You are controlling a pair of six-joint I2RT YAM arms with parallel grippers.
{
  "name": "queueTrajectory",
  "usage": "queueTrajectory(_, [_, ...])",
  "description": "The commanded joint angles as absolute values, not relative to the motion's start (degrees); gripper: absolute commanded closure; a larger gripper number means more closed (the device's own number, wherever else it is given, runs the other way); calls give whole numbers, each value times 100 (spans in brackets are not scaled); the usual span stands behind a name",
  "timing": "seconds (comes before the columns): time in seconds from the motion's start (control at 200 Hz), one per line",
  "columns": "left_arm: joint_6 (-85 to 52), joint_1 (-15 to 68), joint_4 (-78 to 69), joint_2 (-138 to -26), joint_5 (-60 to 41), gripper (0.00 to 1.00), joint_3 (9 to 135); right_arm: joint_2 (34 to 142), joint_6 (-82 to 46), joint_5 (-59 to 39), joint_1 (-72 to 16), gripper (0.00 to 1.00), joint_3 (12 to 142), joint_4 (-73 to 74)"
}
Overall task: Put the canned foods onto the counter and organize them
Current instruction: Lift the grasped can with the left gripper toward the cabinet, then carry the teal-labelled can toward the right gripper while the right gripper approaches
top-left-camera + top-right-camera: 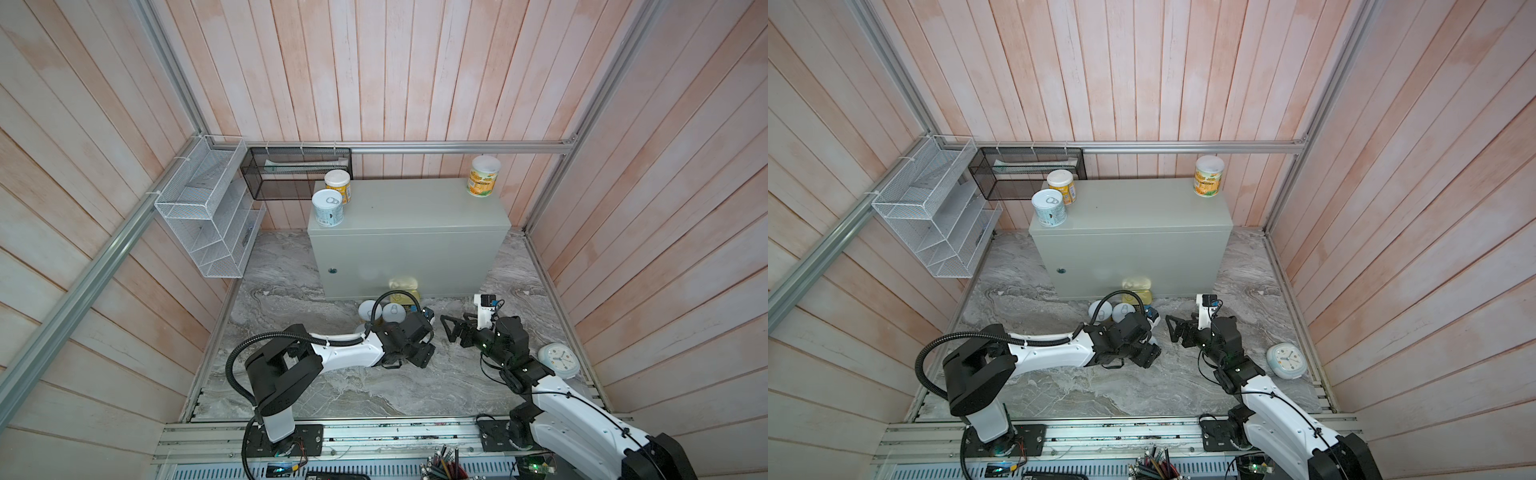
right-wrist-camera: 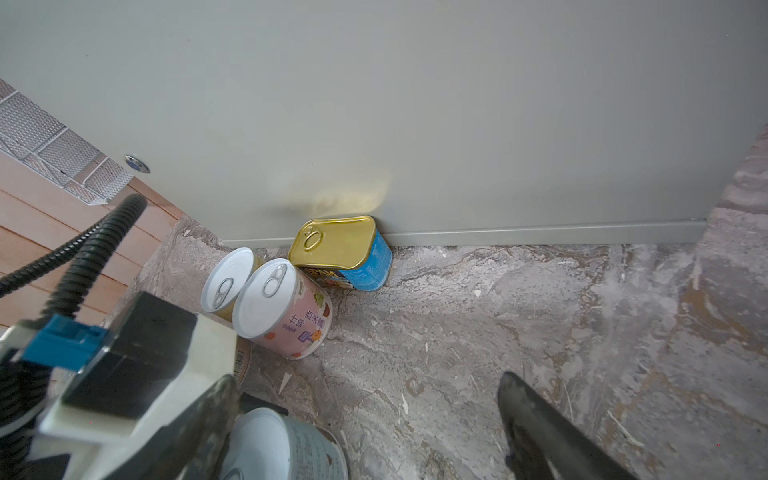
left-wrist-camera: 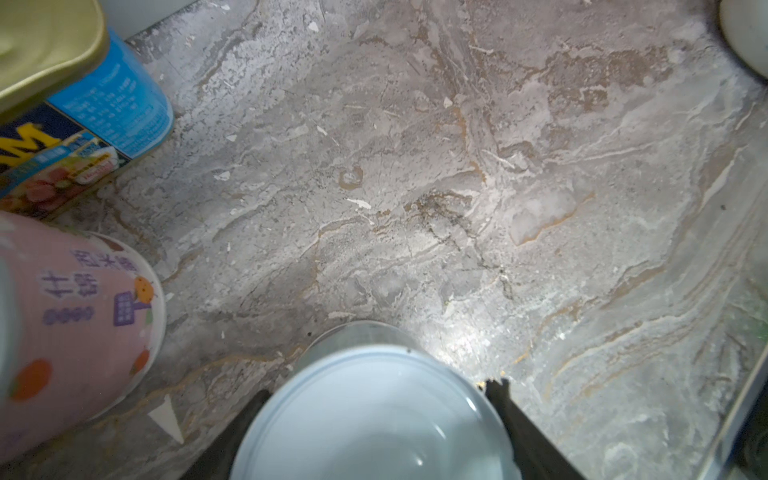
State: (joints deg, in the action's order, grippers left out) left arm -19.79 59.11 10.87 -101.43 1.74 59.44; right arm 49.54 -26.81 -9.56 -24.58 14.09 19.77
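Left gripper (image 3: 378, 390): jaws closed in on an upright white-topped can (image 3: 374, 419), with a finger (image 3: 515, 415) against each side. The left arm reaches low and forward over the marble surface (image 3: 415, 187), wrist bent down. Just beside the can stand a pink can (image 2: 286, 316) and a gold-topped tin (image 2: 340, 249). The tin is against the front of the counter (image 1: 409, 212). Right gripper (image 1: 446, 328): jaws wide, nothing held, well above the marble and near the left gripper.

The counter (image 1: 409, 208) top is bare between a pale blue can (image 1: 328, 210) and a yellow can (image 1: 338, 187) at its left end and a third can (image 1: 484, 176) at its right rear corner. A gold-topped tin (image 2: 338, 245) and a pink can (image 2: 282, 311) crowd its front foot; the marble (image 2: 540, 311) to their right lies open.
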Motion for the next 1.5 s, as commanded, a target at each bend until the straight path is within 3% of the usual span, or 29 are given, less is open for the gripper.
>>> queueTrajectory(0.0, [-1921, 5744, 1364, -9942, 57, 39, 6103, 5045, -2622, -1059, -2425, 3, 1562, 2097])
queueTrajectory(0.625, [-1394, 4378, 1911, -8970, -1245, 43, 6744, 5040, -2157, -766, -2429, 3, 2115, 2054])
queueTrajectory(0.9, [-1436, 4236, 2056, -8751, -1437, 45, 6803, 4520, -1932, -633, -2426, 3, 2102, 1690])
queueTrajectory(1.49, [-1623, 3687, 2162, -8880, -2217, 46, 7310, 4662, -1546, -1046, -2552, 4, 2373, 1614])
